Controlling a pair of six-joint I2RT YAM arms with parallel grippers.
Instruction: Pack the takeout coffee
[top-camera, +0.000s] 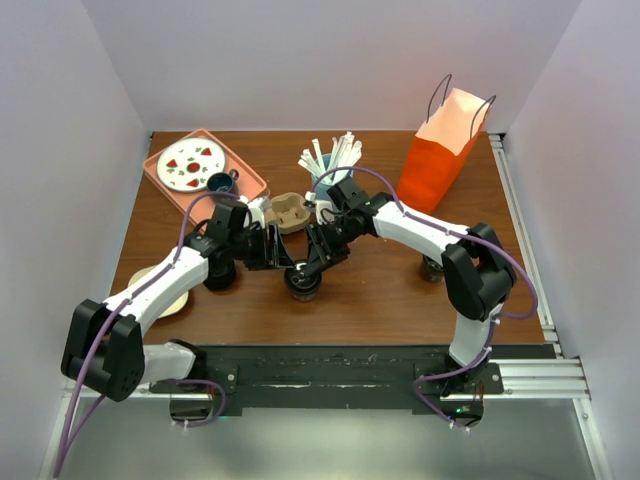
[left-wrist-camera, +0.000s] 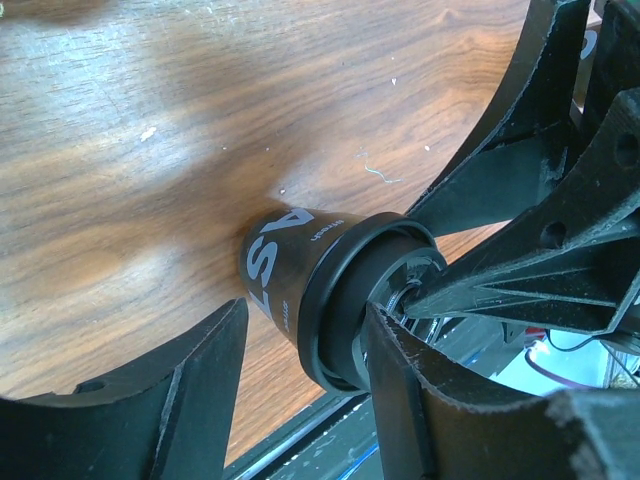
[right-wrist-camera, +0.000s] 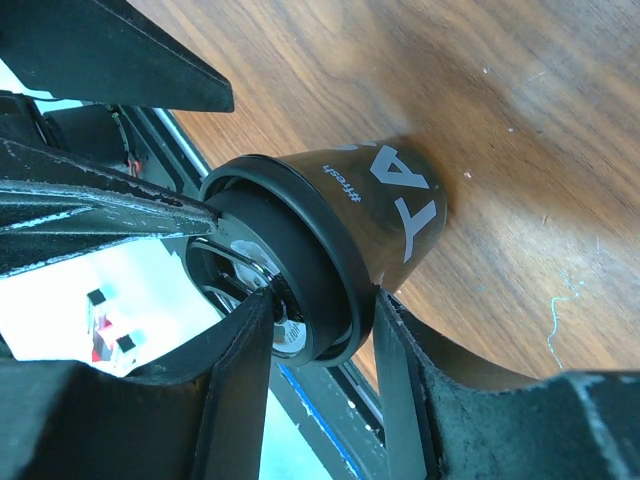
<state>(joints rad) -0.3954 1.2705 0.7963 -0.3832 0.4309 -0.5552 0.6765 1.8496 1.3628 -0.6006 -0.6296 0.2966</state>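
Observation:
A black takeout coffee cup (top-camera: 302, 283) with white letters and a black lid stands on the wooden table near the front middle. It also shows in the left wrist view (left-wrist-camera: 290, 260) and the right wrist view (right-wrist-camera: 380, 215). My right gripper (top-camera: 318, 262) (right-wrist-camera: 322, 305) pinches the lid rim, with one finger on the lid's top and the other against the outside under the rim. My left gripper (top-camera: 283, 262) (left-wrist-camera: 305, 320) straddles the lid from the other side. One of its fingers is at the lid, and the other stands apart from the cup. The orange paper bag (top-camera: 440, 160) stands at the back right.
A brown cup carrier (top-camera: 290, 212) sits just behind the grippers. A cup of white straws (top-camera: 330, 160) is at the back middle. A pink tray (top-camera: 245, 165) holds a plate and a small cup at the back left. A tan disc (top-camera: 170, 300) lies at the front left.

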